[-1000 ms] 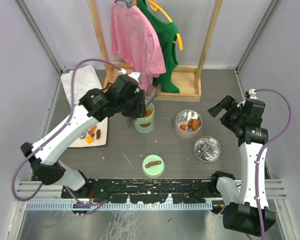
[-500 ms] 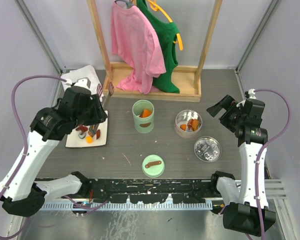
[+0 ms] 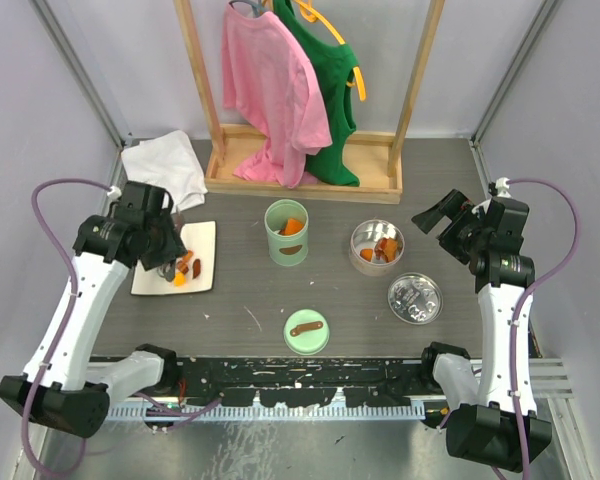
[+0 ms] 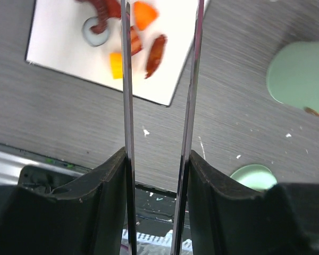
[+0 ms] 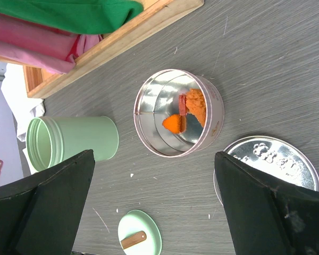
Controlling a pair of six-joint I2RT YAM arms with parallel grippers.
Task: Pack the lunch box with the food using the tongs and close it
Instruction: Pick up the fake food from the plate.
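- Grey metal tongs (image 4: pixel 126 95) are clamped between the fingers of the left gripper (image 4: pixel 158 156). Both slender arms run straight out ahead of it with a gap between them.
- Food (image 4: pixel 155 48), orange chunks and red sausage pieces, lies on a white plate (image 4: pixel 58 37) ahead of that gripper, around the far end of the tongs.
- Right gripper (image 5: pixel 154 159) hangs with its jaws spread wide, holding nothing.
- Beyond its fingers a round metal tin (image 5: pixel 215 114) holds orange and red pieces, and a green cup (image 5: pixel 90 138) stands just beside the tin.

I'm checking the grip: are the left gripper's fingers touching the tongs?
Touching. The left wrist view shows the left gripper with both fingers pressed against the outer sides of the tongs.
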